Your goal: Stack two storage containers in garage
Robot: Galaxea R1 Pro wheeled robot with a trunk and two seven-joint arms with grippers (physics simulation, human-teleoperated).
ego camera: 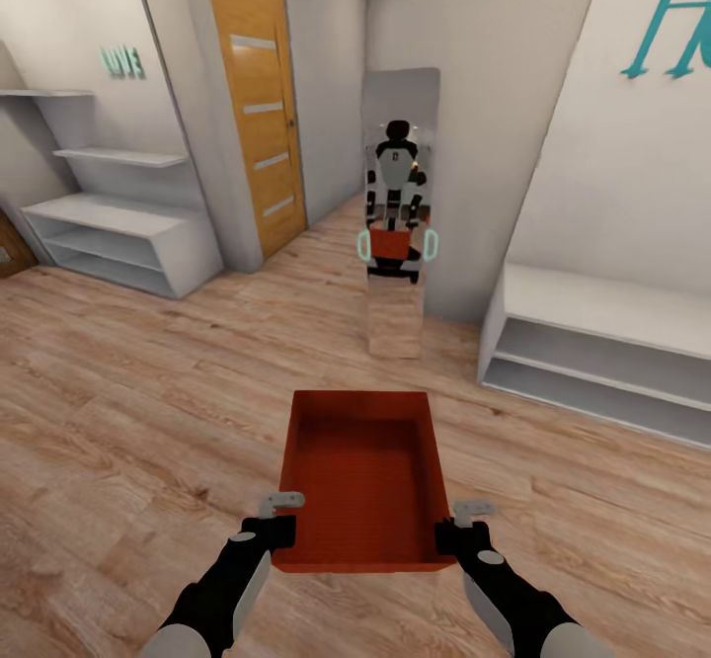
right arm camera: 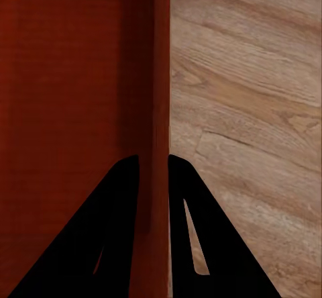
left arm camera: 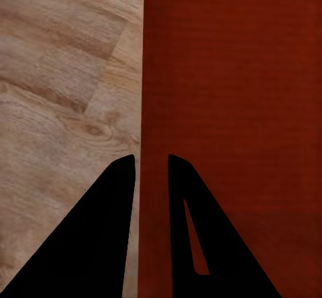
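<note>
Wood-plank floor (ego camera: 148,391), white shelves (ego camera: 118,233), mirror (ego camera: 400,213)

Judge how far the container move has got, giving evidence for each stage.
Done: one storage container is lifted, its side walls pinched by the left gripper and right gripper. In hand: carrying it over the wood-plank floor towards a mirror. Left: reaching the garage, the second container, and stacking.

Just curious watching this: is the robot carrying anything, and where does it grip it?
Yes: an orange-red storage container, each claw pinching one thin side wall, left claw and right claw.
</note>
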